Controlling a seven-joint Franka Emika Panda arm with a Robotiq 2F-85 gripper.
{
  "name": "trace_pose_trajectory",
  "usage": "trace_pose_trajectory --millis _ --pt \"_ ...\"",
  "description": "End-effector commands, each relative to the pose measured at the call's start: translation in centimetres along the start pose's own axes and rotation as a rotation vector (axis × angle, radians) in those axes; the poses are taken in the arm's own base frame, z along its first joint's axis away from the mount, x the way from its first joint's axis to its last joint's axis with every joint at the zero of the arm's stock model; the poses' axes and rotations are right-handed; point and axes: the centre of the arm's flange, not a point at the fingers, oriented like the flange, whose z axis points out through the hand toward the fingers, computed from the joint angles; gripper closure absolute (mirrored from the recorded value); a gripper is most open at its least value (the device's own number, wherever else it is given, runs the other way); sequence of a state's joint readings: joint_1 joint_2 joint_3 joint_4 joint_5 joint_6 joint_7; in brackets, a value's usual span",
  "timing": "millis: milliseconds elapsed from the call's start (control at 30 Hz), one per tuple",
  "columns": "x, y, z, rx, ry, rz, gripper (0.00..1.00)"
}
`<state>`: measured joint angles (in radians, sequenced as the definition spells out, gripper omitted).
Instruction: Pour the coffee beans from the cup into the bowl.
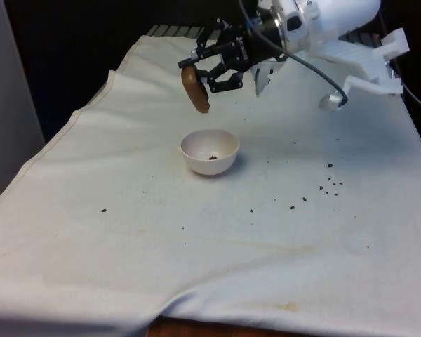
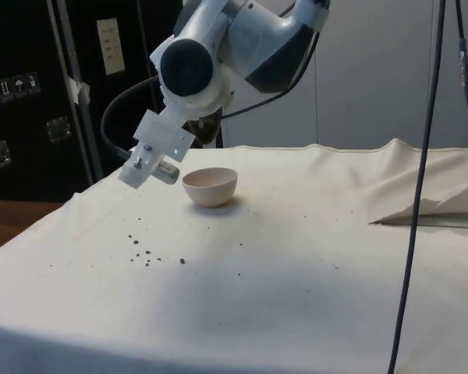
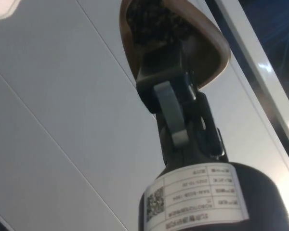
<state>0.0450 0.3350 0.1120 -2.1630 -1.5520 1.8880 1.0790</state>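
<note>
A small brown cup (image 1: 195, 90) hangs tipped on its side above the table, just behind and above the white bowl (image 1: 209, 152). My gripper (image 1: 209, 70) is shut on the cup's rim. In the wrist view the cup (image 3: 202, 53) holds a dark heap of coffee beans (image 3: 151, 21), with one finger (image 3: 166, 96) pressed against its wall. The bowl has a few beans (image 1: 212, 156) at its bottom. In the side view the bowl (image 2: 210, 186) stands behind the arm's wrist, which hides part of the cup.
Loose coffee beans (image 1: 328, 185) lie scattered on the white cloth toward the front view's right of the bowl, and one (image 1: 103, 210) lies at its left. They also show near the table's edge as spilled beans (image 2: 147, 255). A dark cable (image 2: 421, 179) hangs at the side.
</note>
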Motion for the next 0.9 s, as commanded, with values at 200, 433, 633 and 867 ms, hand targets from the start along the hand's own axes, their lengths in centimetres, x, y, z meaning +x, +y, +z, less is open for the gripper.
trace_pose_trajectory --millis 200,433,633,867 --pt "0.2 -0.6 -1.0 -0.076 0.018 -0.003 0.97" --pt "0.3 -0.8 -1.6 -0.116 0.02 -0.006 0.97" --pt "0.6 -1.0 -2.7 -0.159 0.026 -0.009 0.97" --pt "0.8 -1.3 -4.0 -0.197 0.031 -0.013 0.97"
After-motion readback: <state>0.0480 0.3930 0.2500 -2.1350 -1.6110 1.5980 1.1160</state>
